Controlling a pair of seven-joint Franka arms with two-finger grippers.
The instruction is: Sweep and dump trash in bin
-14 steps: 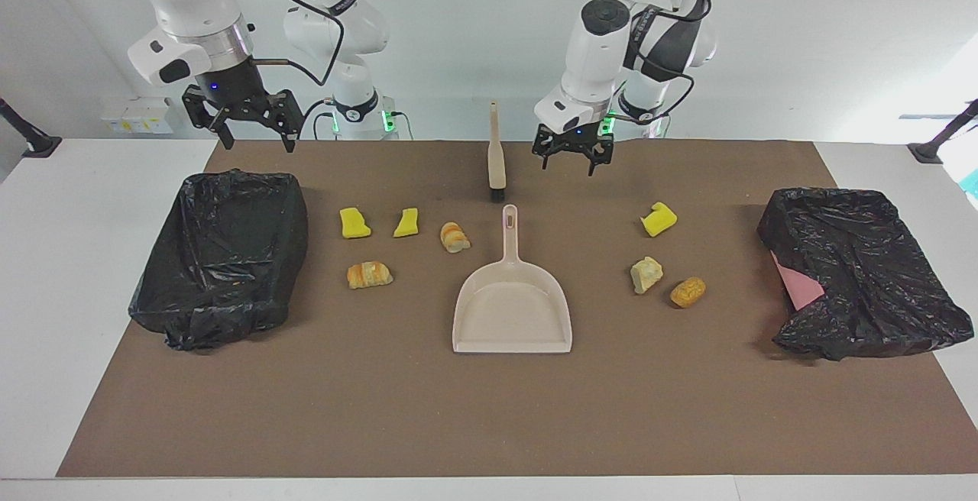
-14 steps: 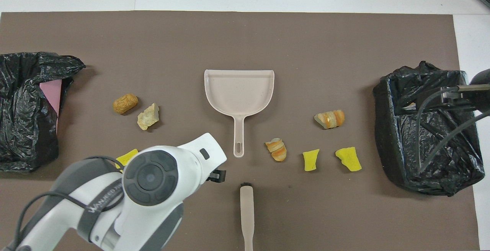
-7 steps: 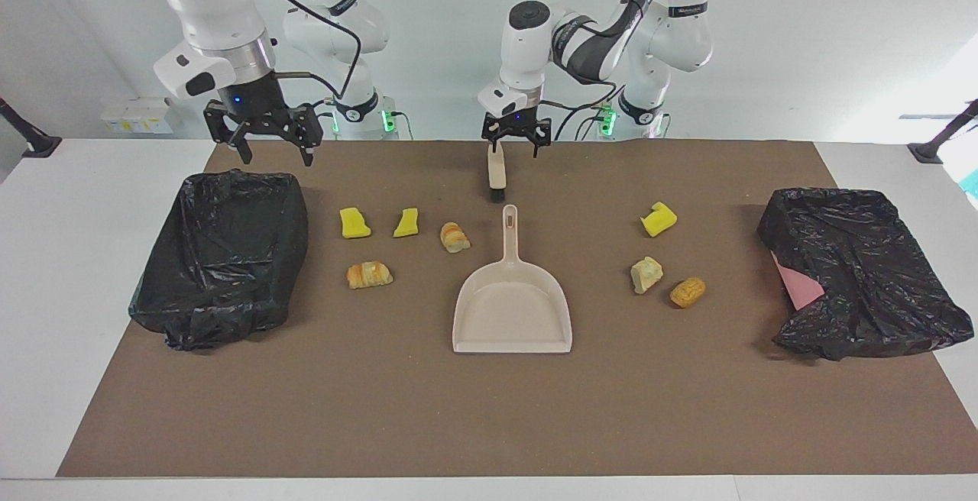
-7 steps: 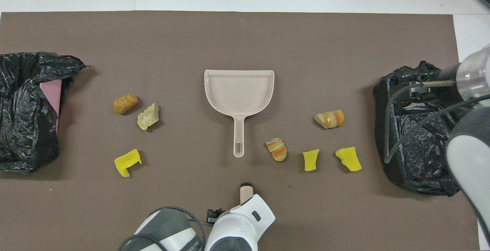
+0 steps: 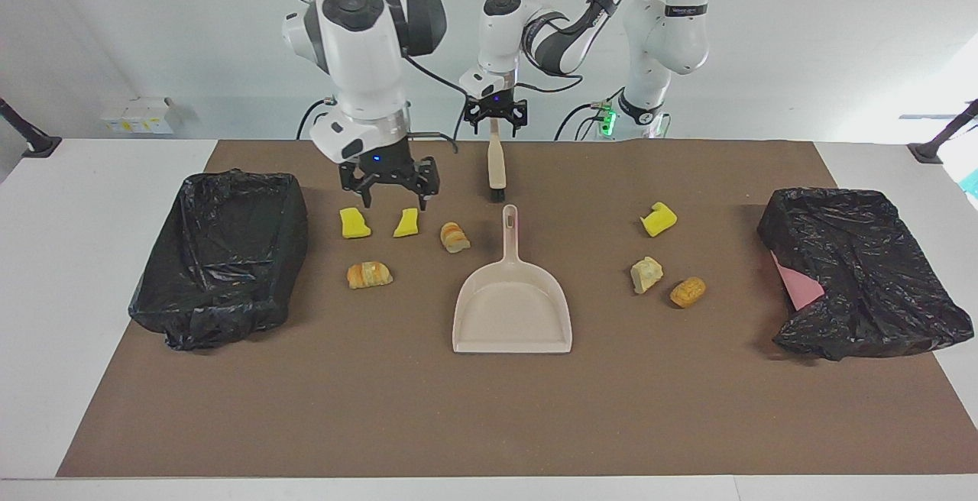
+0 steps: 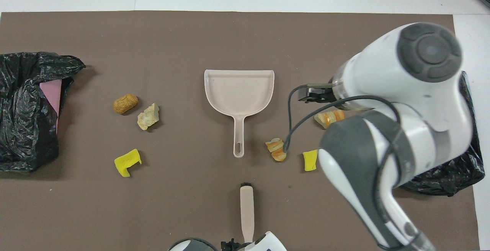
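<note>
Left hand (image 5: pixel 495 115): spread, has moved in over brush (image 5: pixel 496 161) handle; pickup looks next. Right hand (image 5: pixel 390 184): spread, has swung from bin (image 5: pixel 221 256) to near pastry. Trash all on counter (image 5: pixel 489 409), both sides of dustpan (image 5: pixel 512 310); none swept.
Overhead: right arm hides one yellow scrap, part of pastry (image 6: pixel 329 118); left hand (image 6: pixel 234 245) cut off at edge.
</note>
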